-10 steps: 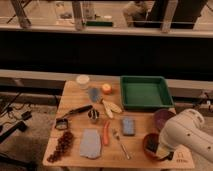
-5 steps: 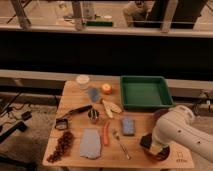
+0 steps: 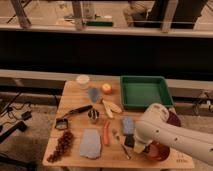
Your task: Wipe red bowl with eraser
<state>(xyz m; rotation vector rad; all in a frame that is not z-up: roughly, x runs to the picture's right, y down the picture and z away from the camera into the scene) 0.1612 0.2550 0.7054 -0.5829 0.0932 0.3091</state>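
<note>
Red bowl point(image 3: 159, 152) partly hidden by white arm point(image 3: 170, 136), tool point(image 3: 132, 144) beside it, grip cannot be told, blue-grey block point(image 3: 128, 125) near

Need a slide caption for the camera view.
Robot claw low over the wooden table, beside the red bowl at the near corner; green tray behind.

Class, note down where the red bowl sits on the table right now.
In the camera view, the red bowl is at the table's near right corner, partly under the arm, with the gripper just left of it.
</note>
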